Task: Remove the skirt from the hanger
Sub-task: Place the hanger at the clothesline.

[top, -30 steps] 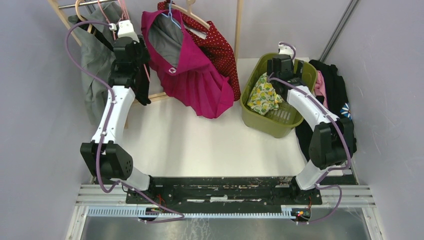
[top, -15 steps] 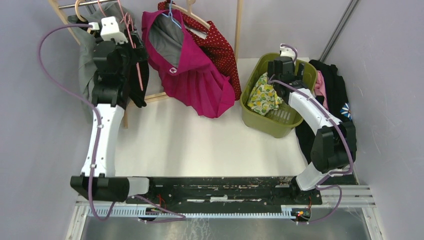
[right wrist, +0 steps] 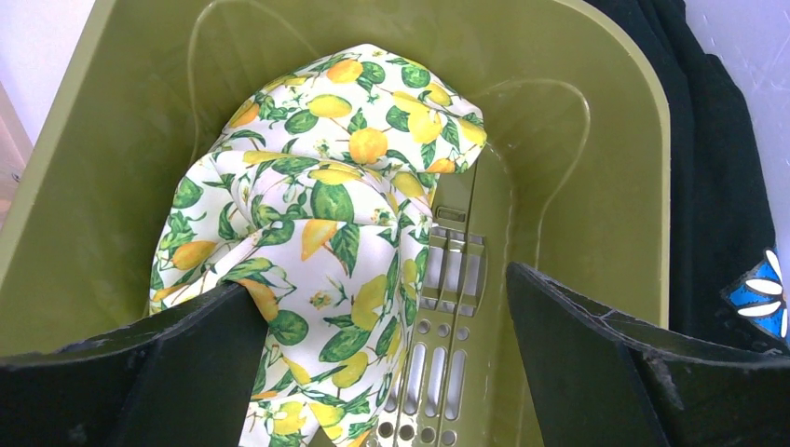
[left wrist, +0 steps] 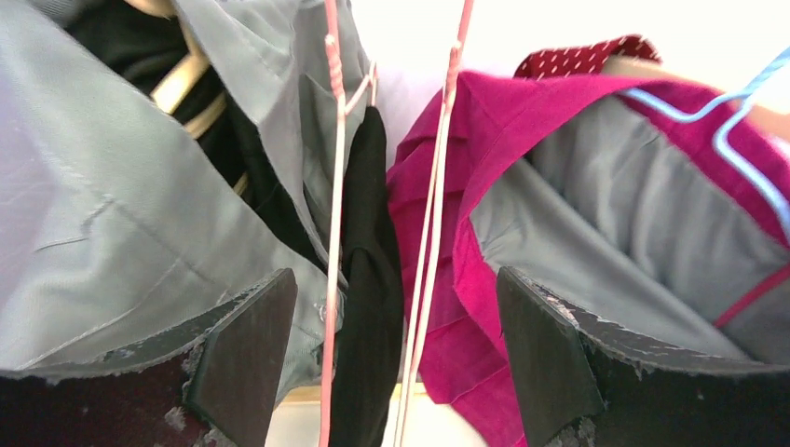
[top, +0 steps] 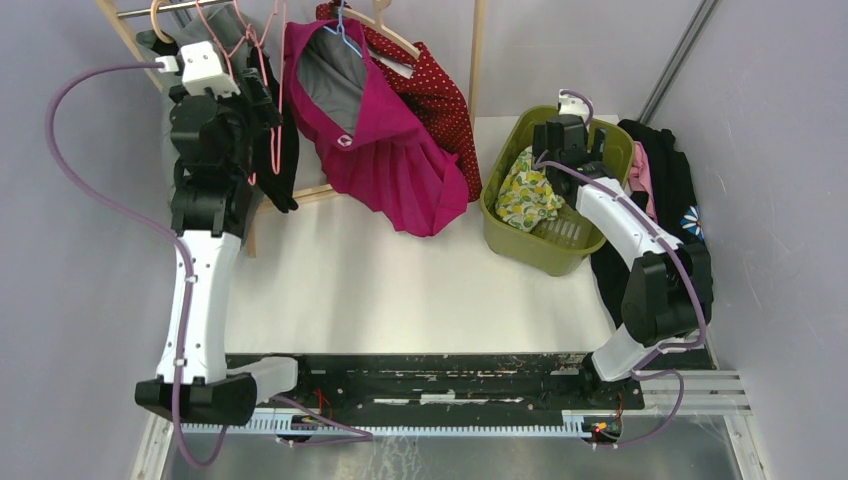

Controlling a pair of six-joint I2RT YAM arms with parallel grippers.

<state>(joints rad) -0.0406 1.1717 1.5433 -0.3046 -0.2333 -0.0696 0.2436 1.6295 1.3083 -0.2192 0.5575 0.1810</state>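
Skirt: judged to be the soft black cloth hanging from the thin pink wire hanger on the wooden rack at the far left of the table, just beside a magenta pleated skirt.
Handling: probably light, limp and prone to slide; best pinched at its top edge, close to the wire.
Left end effector: fingers wide apart, gripping nothing; the pink wires and black cloth lie between them.
Right end effector: wide apart, empty, above a lemon-print cloth in an olive green plastic basket.

The white desk carries an olive-green basket at two o'clock. A heap of black clothes lies just beside the basket at the three o'clock edge. A wooden rack's foot rail rests at ten o'clock.
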